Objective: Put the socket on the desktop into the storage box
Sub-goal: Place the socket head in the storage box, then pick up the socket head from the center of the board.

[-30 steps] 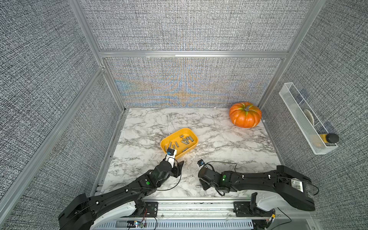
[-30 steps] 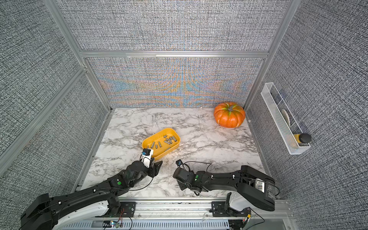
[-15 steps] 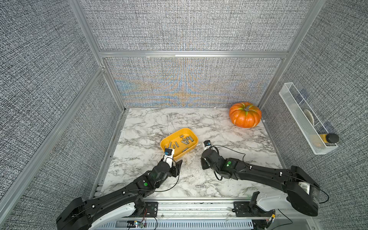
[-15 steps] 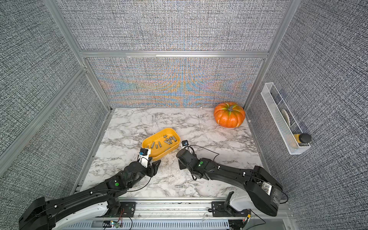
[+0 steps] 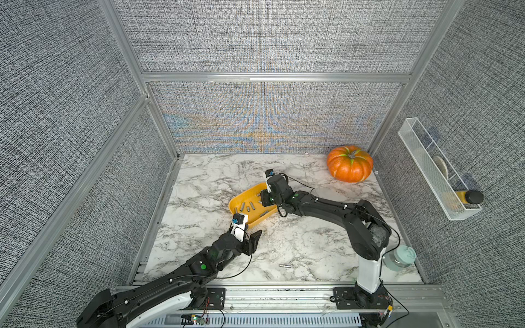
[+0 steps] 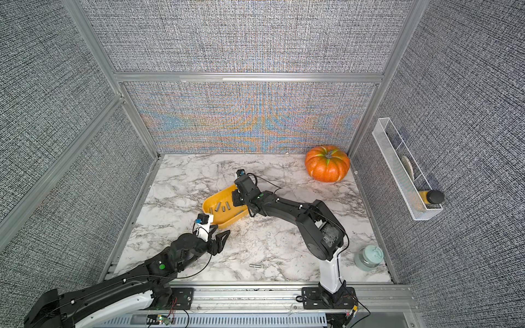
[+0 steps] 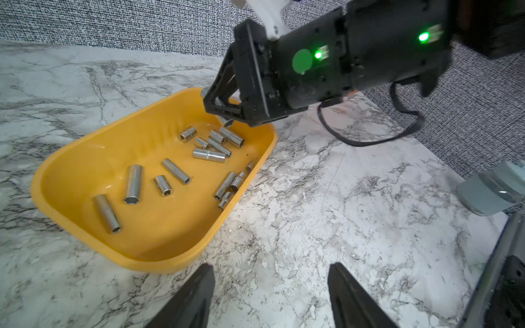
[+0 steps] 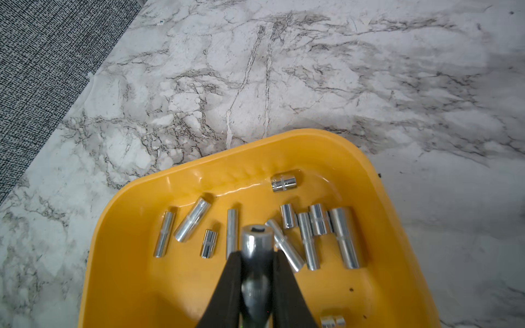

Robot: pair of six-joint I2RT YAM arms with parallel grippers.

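Steel socket (image 8: 255,238) sits clamped by your right gripper (image 8: 258,255), box (image 8: 176,284) just below the jaws. Part them low so it can't bounce out. Your left gripper (image 7: 271,267) waits jaws apart, empty, box just ahead.

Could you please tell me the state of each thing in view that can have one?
left tool, open and empty, near the box.
right tool, shut on the held socket, above the box.
held socket, gripped, not yet dropped.
box, upright, many sockets lying inside.
loose socket, lying on the desktop, near the front edge.
jar, upright, lid on.
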